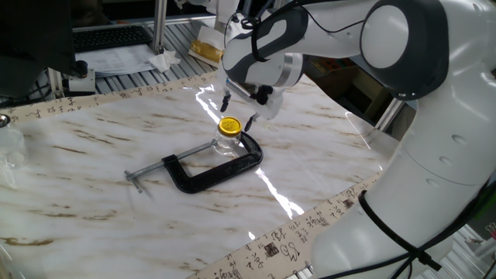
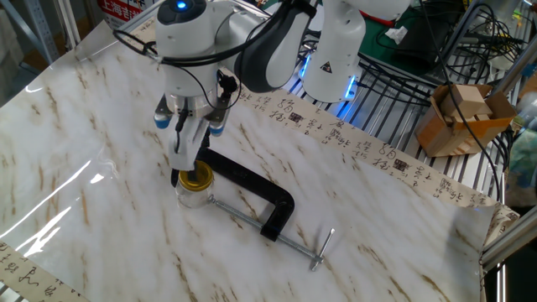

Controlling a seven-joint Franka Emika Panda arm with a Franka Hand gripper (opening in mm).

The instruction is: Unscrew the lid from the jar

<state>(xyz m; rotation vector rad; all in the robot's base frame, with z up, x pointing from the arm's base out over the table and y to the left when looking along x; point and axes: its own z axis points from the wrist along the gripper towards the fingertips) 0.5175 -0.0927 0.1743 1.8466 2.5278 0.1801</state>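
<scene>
The small clear glass jar stands on the marble table, held in the jaws of a black C-clamp. Its bright yellow lid sits on top. My gripper hovers just above the lid, open and empty, with one finger on each side and neither touching it. In the other fixed view the jar and lid show below the gripper, whose fingers hang tilted over the lid's far side. The clamp lies to the jar's right there.
The clamp's screw rod and handle stick out to the left. A clear object stands at the table's left edge. A keyboard and papers lie behind the table. A cardboard box sits on the rack beyond it.
</scene>
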